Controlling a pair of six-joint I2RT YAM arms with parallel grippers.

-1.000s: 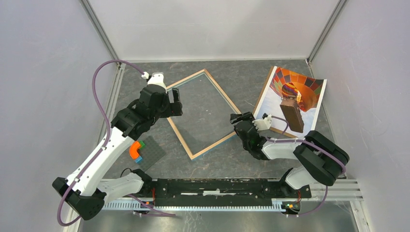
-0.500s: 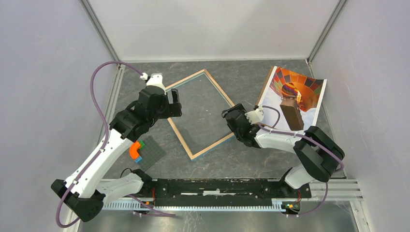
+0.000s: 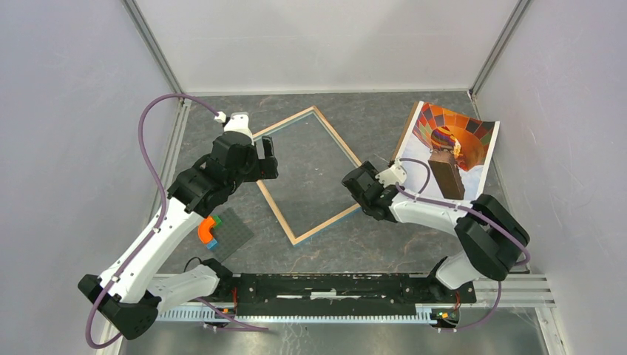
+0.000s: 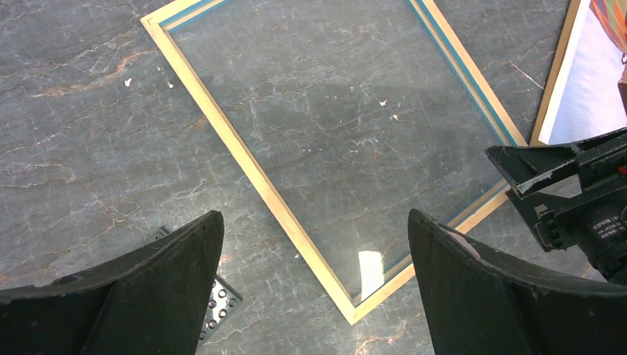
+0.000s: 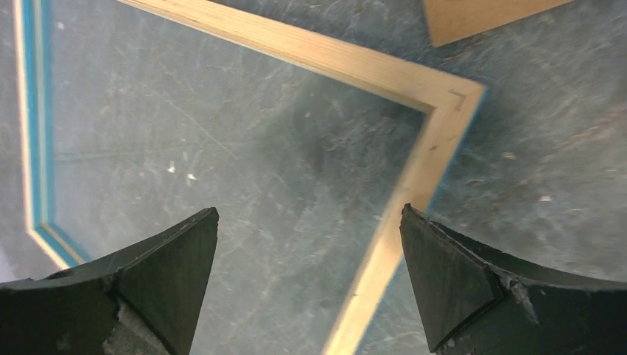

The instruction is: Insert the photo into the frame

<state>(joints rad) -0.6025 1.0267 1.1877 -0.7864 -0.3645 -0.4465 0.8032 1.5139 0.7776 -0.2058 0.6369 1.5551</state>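
Two grippers are in view, both with jaws spread wide and nothing between them. The left gripper [image 3: 269, 157] hangs over the left edge of the single frame [image 3: 339, 140], its arm reaching up from the lower left with the elbow bent. Its wrist view looks down through the glass at the marbled tabletop [image 4: 89, 133].

The right gripper [image 3: 354, 180] hangs above the frame's right corner, with its arm folded back toward the lower right. In its wrist view that wooden corner sits beyond the right finger's tip, showing a thin blue outer edge.

The frame lies flat, turned like a diamond, in the middle of the table.

The one photo [image 3: 460, 134], balloon side up, lies at the upper right, close to the frame. A dark brown oblong [image 3: 448, 179] is printed in it; I cannot tell what it is.

One grey stud plate [image 3: 231, 235] with orange, blue and green bricks sits at the lower left, partly hidden by the left arm.
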